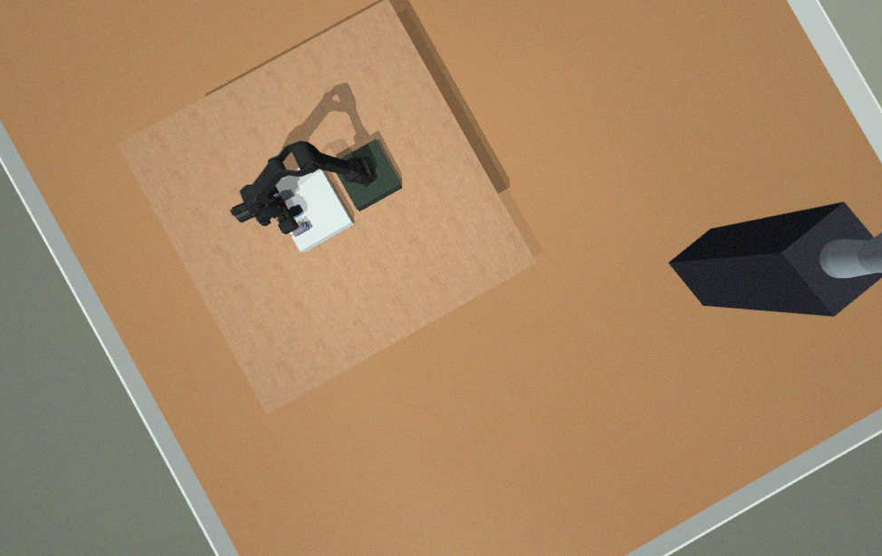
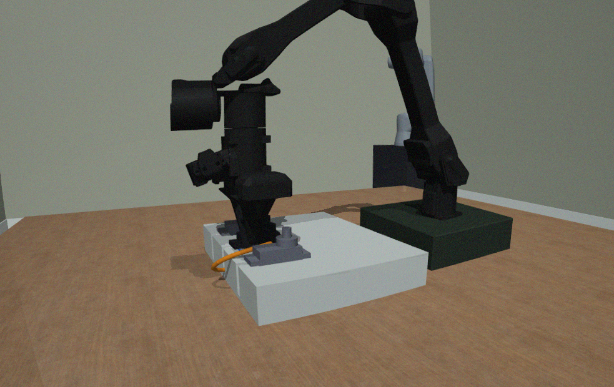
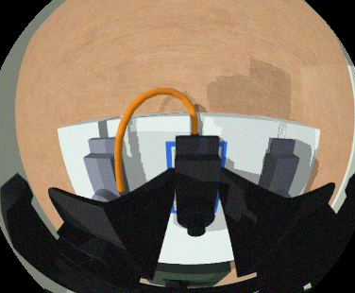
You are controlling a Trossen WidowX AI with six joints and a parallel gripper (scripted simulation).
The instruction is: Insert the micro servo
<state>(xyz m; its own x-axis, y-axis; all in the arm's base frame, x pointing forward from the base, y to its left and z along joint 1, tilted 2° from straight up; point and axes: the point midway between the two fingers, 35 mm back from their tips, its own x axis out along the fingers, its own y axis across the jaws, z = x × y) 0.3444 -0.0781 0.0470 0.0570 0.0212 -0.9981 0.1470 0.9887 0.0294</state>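
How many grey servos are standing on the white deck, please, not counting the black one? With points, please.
2: one grey plastic-looking servo [image 2: 277, 253] [image 3: 100, 165] [image 1: 302, 227] at each side of the blue-outlined pocket.

The black micro servo [image 3: 196, 181] sits upright at the blue-outlined pocket [image 3: 169, 152], on the left of the white deck [image 1: 325, 207] [image 2: 347, 245] [image 3: 195, 250]; its ears look hidden, so seating is hard to judge. Its cable [image 2: 232, 255] [image 3: 162, 91] (bright orange) arches leftward.
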